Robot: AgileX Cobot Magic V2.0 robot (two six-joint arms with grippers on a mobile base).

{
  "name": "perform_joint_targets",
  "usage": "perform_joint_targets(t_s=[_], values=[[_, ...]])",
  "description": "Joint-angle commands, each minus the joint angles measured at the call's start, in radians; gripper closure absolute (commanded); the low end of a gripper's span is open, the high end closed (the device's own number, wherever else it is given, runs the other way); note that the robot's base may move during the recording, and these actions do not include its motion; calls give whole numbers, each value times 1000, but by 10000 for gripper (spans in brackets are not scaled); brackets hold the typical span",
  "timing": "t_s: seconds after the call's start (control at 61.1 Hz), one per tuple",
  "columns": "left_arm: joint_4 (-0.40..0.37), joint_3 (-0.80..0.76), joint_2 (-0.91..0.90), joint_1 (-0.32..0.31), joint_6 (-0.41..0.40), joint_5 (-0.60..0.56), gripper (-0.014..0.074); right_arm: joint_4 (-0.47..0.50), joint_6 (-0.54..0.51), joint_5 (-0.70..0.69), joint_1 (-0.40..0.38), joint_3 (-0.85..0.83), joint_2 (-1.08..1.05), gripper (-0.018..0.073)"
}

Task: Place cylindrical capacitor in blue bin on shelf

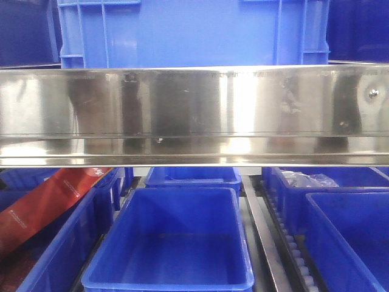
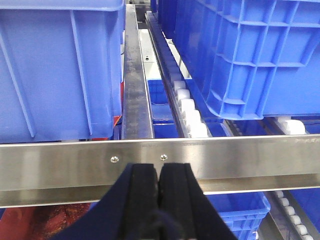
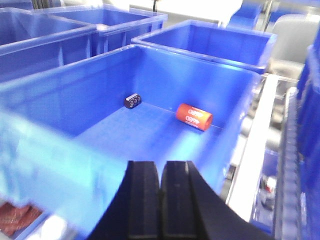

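Observation:
The cylindrical capacitor (image 3: 132, 101), a small dark cylinder with a light end, lies on its side on the floor of a blue bin (image 3: 60, 95) near the far wall, in the right wrist view. My right gripper (image 3: 160, 172) is shut and empty, above the bin's near wall, well short of the capacitor. My left gripper (image 2: 159, 172) is shut and empty, right in front of the shelf's shiny steel front rail (image 2: 240, 160). The shelf rail (image 1: 194, 109) fills the middle of the front view, where neither gripper shows.
An orange-red cylinder (image 3: 194, 116) lies in the same bin, right of the capacitor. More blue bins (image 1: 176, 243) sit on the tier below the rail, and a big blue crate (image 1: 194, 30) above. Roller tracks (image 2: 187, 107) run between bins. A red-brown package (image 1: 42, 207) lies at lower left.

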Motion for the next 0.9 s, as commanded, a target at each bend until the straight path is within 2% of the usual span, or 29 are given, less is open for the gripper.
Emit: perform_joint_targets(t_s=[0.0, 0.18, 0.393, 0.884], values=[[-11, 1, -5, 5, -4, -21, 707, -11, -3, -96, 0, 131, -99, 713], [-8, 1, -5, 5, -4, -21, 707, -11, -3, -174, 0, 362, -288, 713], [-5, 1, -5, 5, -4, -21, 707, -11, -3, -232, 0, 520, -418, 713], [-5, 1, -5, 5, -4, -21, 707, -11, -3, -224, 0, 544, -432, 713]])
